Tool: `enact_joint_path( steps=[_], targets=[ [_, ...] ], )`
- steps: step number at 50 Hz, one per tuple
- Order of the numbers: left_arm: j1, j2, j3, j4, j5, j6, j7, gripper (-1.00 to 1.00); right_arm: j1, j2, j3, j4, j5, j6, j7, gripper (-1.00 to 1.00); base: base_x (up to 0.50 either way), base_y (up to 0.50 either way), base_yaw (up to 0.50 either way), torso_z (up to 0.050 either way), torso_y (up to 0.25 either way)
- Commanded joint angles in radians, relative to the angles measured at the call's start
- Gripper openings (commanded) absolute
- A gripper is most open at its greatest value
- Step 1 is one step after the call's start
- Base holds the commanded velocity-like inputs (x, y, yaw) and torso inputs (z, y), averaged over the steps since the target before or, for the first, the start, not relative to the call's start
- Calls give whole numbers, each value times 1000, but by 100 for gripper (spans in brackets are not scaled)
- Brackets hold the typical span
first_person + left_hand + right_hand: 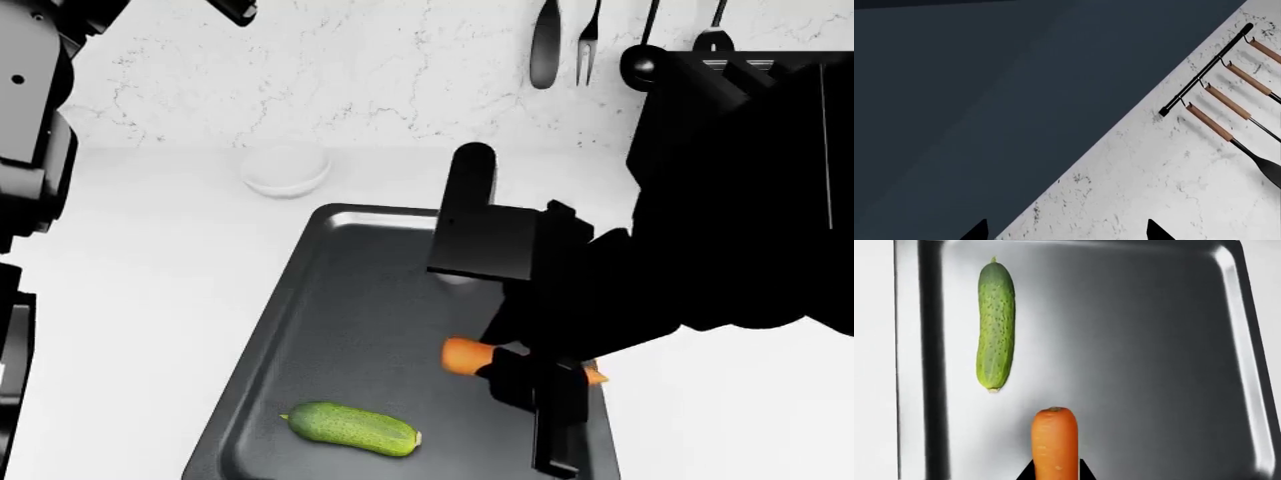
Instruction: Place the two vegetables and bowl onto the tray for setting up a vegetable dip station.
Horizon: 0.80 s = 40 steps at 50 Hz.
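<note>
**Carrot held over the tray, cucumber down, bowl on the counter**

Right arm first, as it fills the right side of the head view: the right gripper [541,385] hangs over the tray's right half, its fingers closed on the carrot [470,356]. In the right wrist view the carrot [1054,442] juts out between the two dark fingertips, its broad end pointing away from the claw.

Beneath it lies the tray [300,330], dark grey with a bright raised rim, on the white counter [134,260]. The left arm is raised at the view's left edge; its camera sees only a dark surface, marbled wall and a rail of hanging utensils [1227,90]. Only the two fingertips of the left gripper [1067,232] show, set well apart with nothing between them.

On the tray floor, near its front left corner, rests the cucumber [352,428], apart from the carrot. The white bowl [284,167] stands on the counter beyond the tray's far left corner, outside it.
</note>
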Motion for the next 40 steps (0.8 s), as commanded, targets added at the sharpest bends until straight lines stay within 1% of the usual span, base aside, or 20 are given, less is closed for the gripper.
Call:
enact_joint_path(
  steps=[1,20,30,40],
  targets=[
    [10,-4,0,9,-1,-3,-4,100,-31,-14,-9,-24,21,-1,32,-100,0,0,0,0,0],
    [7,1,4,7,-3,-2,-6,100,-85,-1,-17,-36,49,-29,89,-100,0,0,0,0,0],
    [11,2,6,7,-2,1,-9,100,-111,-4,-22,-36,32,-46,95,-100,0,0,0,0,0],
    [12,0,4,8,-5,-1,-10,100,-146,-32,-37,20,-33,-72,68,-100,0,0,0,0,0]
  ],
)
